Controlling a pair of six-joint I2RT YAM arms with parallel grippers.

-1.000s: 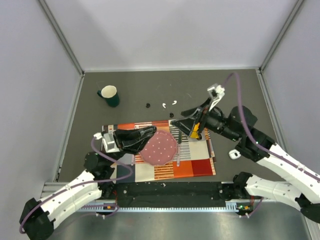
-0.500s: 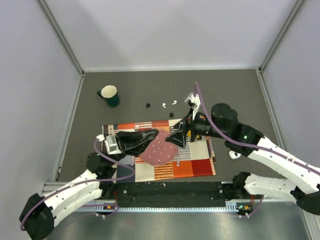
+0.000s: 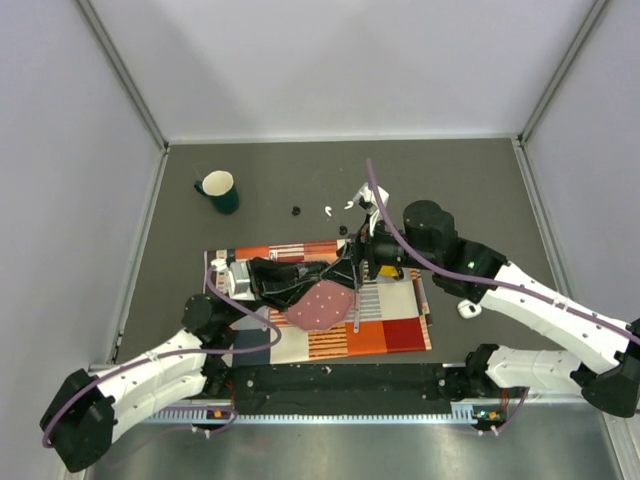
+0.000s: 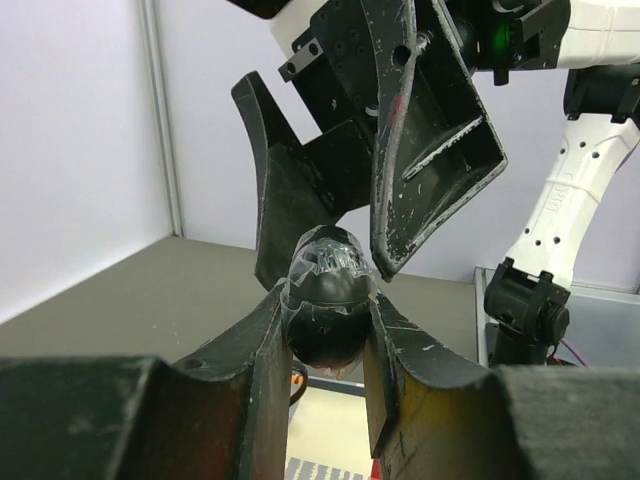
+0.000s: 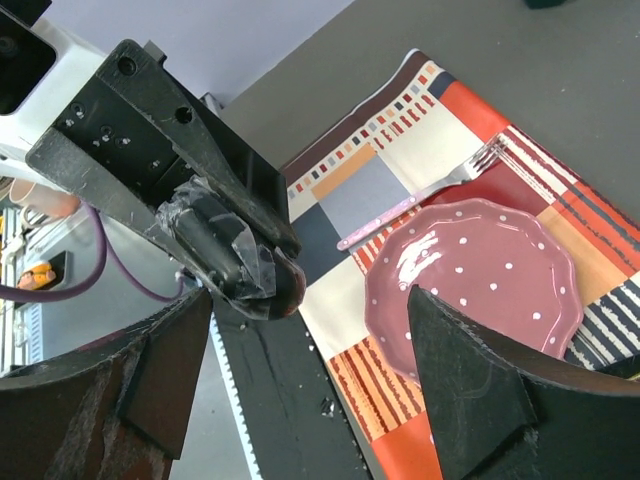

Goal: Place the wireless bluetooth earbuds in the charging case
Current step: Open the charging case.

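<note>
Dark grey table (image 3: pixel 260 190), pale walls (image 3: pixel 340 70), striped placemat (image 3: pixel 390 335); left gripper (image 4: pixel 330 300) clamps black oval object (image 4: pixel 325 335); right gripper (image 5: pixel 308 300) open.

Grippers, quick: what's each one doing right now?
Left gripper: shut on the black oval object wrapped in clear film.
Right gripper: open, jaws either side of that object, not gripping it.

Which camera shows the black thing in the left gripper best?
Left wrist: the black oval thing, film-wrapped, sits close and centred, clamped in the left gripper. Right wrist shows it side-on, further off; from the top it is lost among dark parts.
</note>
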